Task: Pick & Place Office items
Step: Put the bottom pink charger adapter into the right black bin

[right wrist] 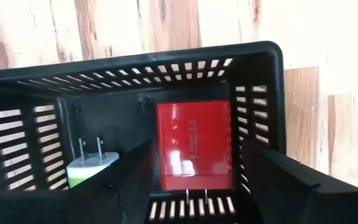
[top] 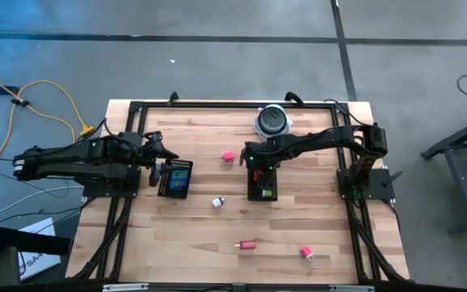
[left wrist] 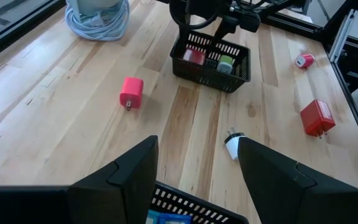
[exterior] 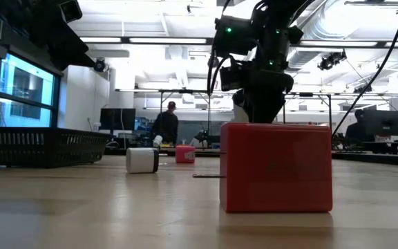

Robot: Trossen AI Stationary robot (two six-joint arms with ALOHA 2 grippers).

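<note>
My right gripper (right wrist: pixel 194 186) points down into a black mesh tray (right wrist: pixel 135 65) at mid-table and is open. A red plug block (right wrist: pixel 194 149) lies flat on the tray floor between its fingers, apart from them as far as shows. A green-and-white plug (right wrist: pixel 91 168) lies beside it. My left gripper (left wrist: pixel 197 180) hangs open above a second tray (top: pixel 162 182) holding blue pieces (top: pixel 179 174). Loose on the wood lie a pink block (top: pixel 228 155), a white piece (top: pixel 217 202), a red block (top: pixel 248 243) and a pink piece (top: pixel 306 253).
A round grey-and-black disc (top: pixel 273 121) with a coiled cord sits at the table's far edge, just beyond the right arm. A black frame (top: pixel 128 130) runs around the table. In the low view a person (exterior: pixel 166 124) stands in the room behind.
</note>
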